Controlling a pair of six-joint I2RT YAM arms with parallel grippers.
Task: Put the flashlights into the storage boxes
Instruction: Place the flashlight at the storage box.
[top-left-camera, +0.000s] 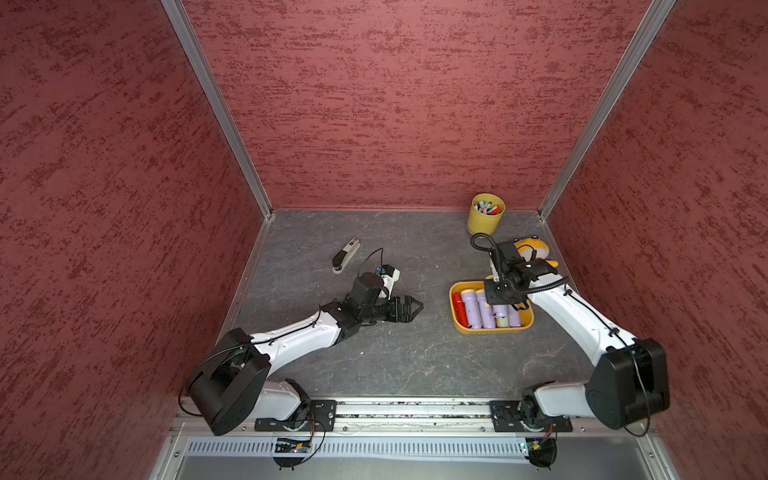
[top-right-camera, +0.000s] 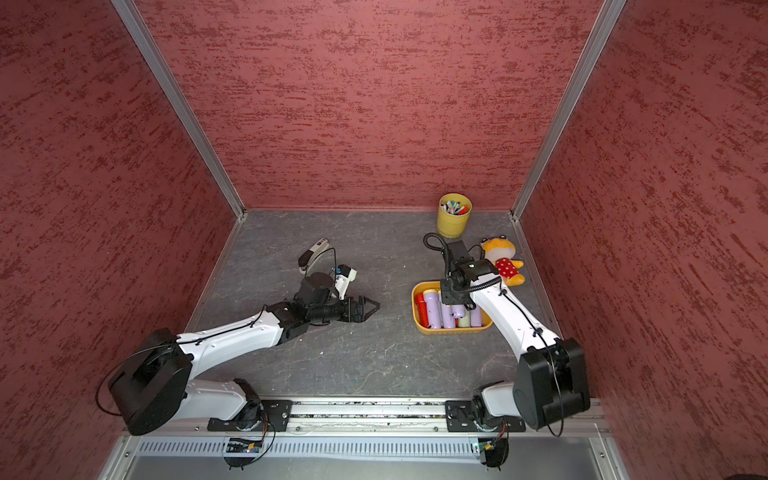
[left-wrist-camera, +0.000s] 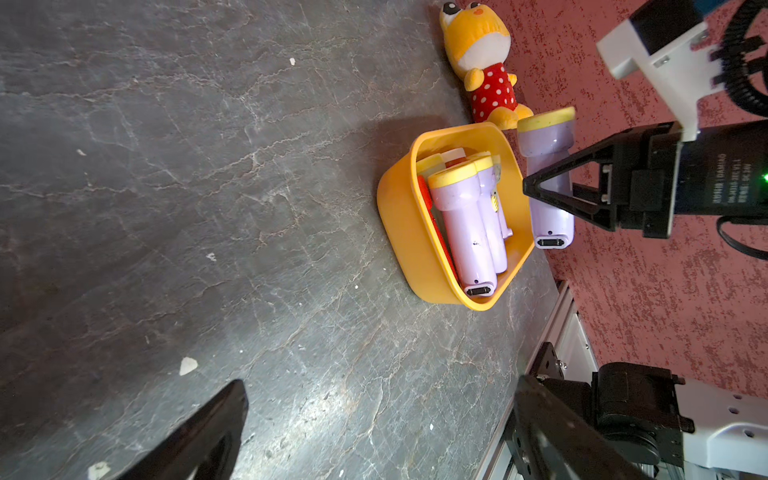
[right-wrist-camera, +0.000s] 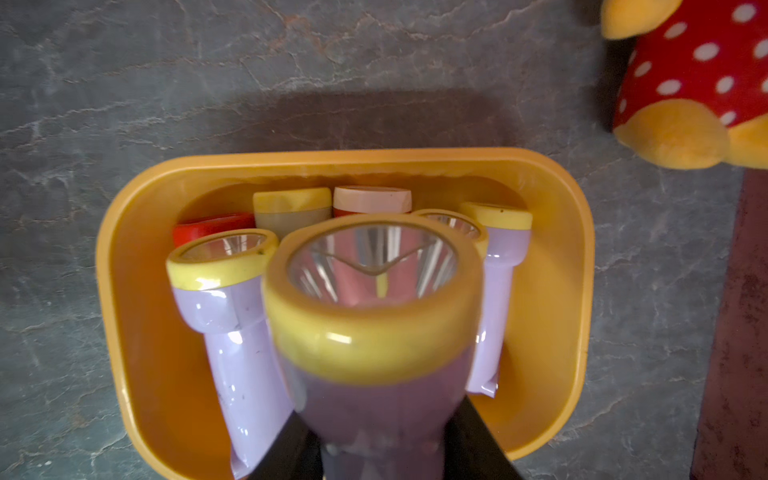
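Right tool clenched on a lilac flashlight, held above the yellow tray. Other flashlights lie in tray; none seen loose on table. Left tool spread, empty. Remaining, likely: drop this one.

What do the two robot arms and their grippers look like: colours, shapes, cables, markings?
The left arm and right arm have white shell links and black joint housings. Thin black cables run along them; a ribbed black cable loops at the right wrist. The left gripper and right gripper are black, with hollow triangular fingers. The right gripper's body carries white lettering and a green light.
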